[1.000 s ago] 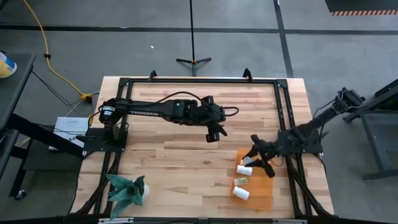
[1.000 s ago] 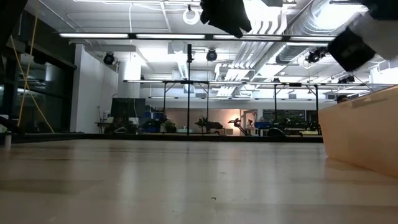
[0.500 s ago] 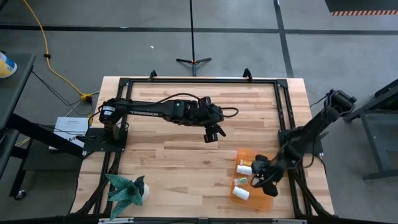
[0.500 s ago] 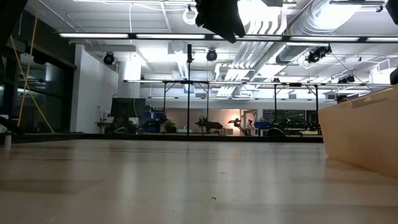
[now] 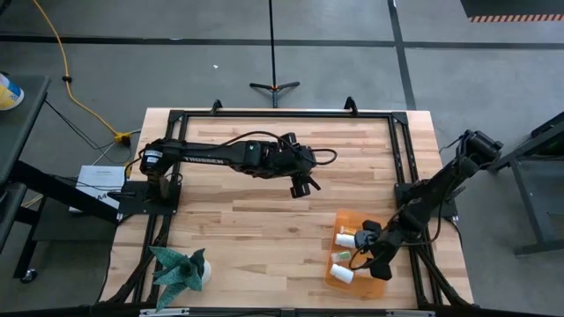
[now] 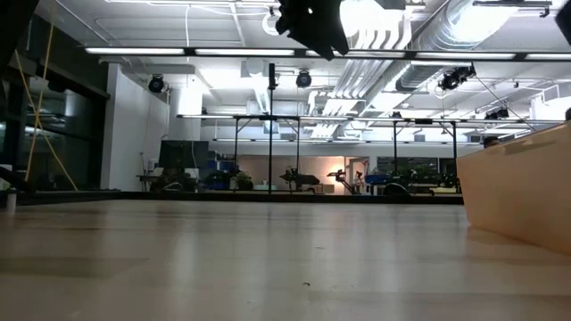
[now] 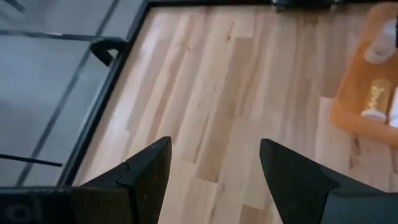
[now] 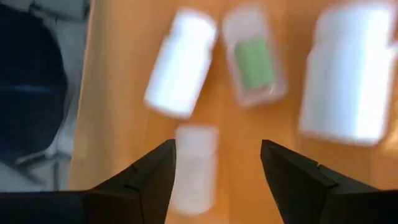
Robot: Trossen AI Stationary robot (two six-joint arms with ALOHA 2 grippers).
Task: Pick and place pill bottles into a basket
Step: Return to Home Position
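The orange basket [image 5: 339, 280] stands at the table's near right. In it lie a white pill bottle [image 8: 181, 62], a clear container with a green label [image 8: 254, 62] and a bigger white bottle [image 8: 348, 74]. My right gripper [image 5: 364, 256] hangs open over the basket. A small white bottle [image 8: 196, 168] lies on the basket's floor below the gap between its fingers, blurred. My left gripper [image 5: 302, 187] is open above the bare table's middle, seen too in the left wrist view [image 7: 214, 168].
A spiky green plant [image 5: 181, 269] stands at the near left corner. A black frame rail [image 5: 282, 114] runs round the table. In the low view the basket's wall [image 6: 517, 196] rises at the right and bare wood [image 6: 268, 250] lies before it.
My right gripper has gone toward the table's near edge and down, from the basket's far rim to over its middle, turning as it went. It has left the low view, where it showed with something white a second ago.
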